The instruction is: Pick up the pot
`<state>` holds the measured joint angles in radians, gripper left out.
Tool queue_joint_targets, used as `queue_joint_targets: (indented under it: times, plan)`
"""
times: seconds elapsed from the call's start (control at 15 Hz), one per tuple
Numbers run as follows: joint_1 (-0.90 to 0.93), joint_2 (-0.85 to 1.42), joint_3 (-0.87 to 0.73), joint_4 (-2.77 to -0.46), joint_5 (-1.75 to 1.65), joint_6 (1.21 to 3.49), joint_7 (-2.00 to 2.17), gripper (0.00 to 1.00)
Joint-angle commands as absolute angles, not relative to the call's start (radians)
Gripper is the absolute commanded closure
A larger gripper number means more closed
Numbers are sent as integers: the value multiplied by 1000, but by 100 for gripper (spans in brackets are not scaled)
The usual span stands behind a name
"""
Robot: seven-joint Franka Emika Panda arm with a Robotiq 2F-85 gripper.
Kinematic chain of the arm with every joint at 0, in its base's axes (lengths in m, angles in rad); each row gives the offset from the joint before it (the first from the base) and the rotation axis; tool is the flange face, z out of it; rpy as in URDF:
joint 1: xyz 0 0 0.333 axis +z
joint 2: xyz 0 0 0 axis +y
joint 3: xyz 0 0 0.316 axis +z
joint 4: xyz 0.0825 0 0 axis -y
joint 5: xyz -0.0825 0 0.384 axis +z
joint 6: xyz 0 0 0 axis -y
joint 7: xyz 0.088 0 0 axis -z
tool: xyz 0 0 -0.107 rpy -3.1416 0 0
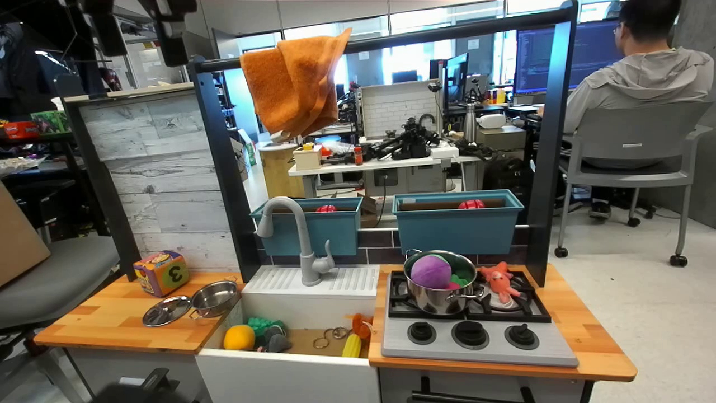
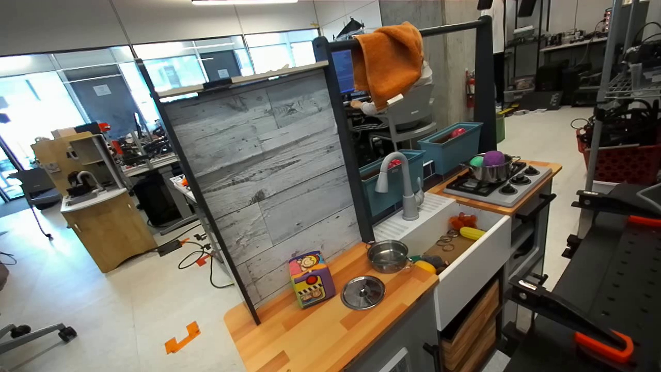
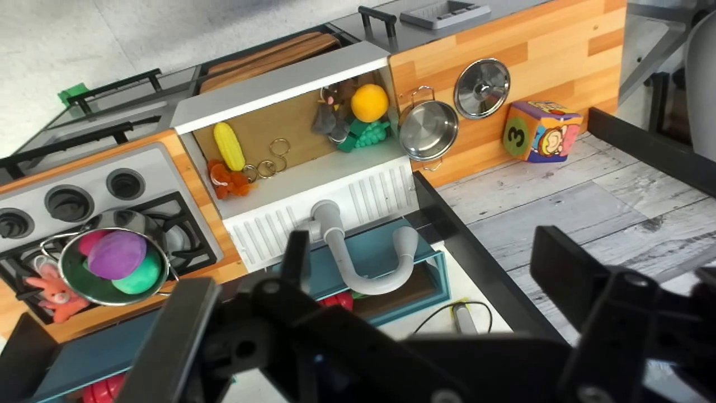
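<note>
The pot (image 1: 444,296) is round shiny silver metal with straight sides. It stands upright on the stove and holds a purple ball and green and pink soft toys. It also shows in an exterior view (image 2: 491,174) and at the left of the wrist view (image 3: 72,274). My gripper (image 3: 426,240) is open, its two fingers wide apart with nothing between them. In an exterior view the gripper (image 1: 144,53) hangs high at the top left, far from the pot and above the counter.
A shallow silver bowl (image 1: 215,299) and a lid (image 1: 166,310) lie on the left counter by a toy cube (image 1: 162,273). The faucet (image 1: 306,240), an orange towel (image 1: 296,81) on the bar, teal planters (image 1: 456,224) and a pink toy (image 1: 500,282) stand near.
</note>
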<state>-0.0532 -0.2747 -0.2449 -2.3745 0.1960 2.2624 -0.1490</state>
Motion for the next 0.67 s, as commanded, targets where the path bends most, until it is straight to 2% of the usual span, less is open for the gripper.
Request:
queue_joint_targets:
  times: [0.0, 0.6]
  plan:
    - [-80, -145, -240, -2285, 216, 2224, -158, 0]
    - [-163, 242, -226, -2108, 230, 2438, -110, 0]
